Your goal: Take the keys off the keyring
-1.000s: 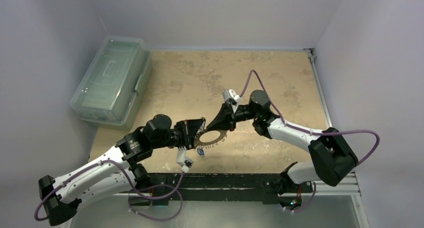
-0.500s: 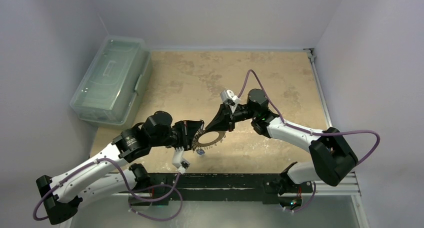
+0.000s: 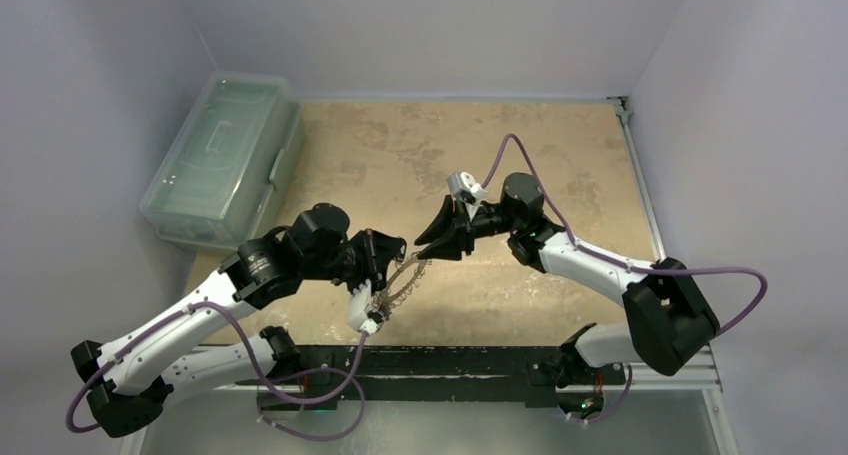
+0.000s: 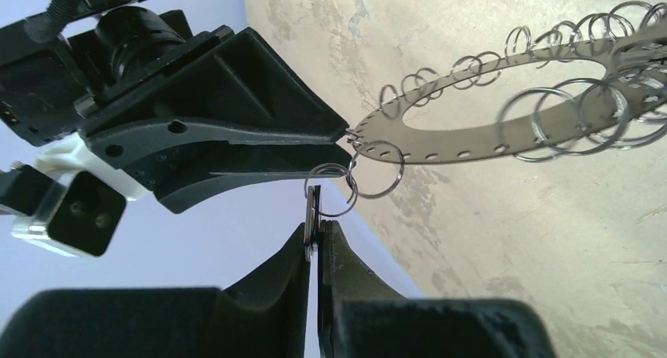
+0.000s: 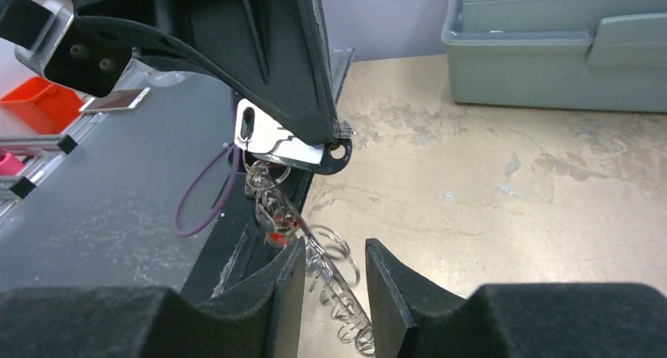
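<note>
Key (image 5: 279,144) clamped in left hand (image 4: 316,236), keyring (image 4: 377,131) dangling

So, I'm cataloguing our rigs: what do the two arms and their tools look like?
The left arm and right arm have white link shells, black joints and a looping purple cable each. The left tool and right tool are matte black with tapering wedge fingers, plus a small white camera block.

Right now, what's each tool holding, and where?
Left tool pinches one key across its flat faces; the keyring hangs from it. Right tool is open, holding nothing.
</note>
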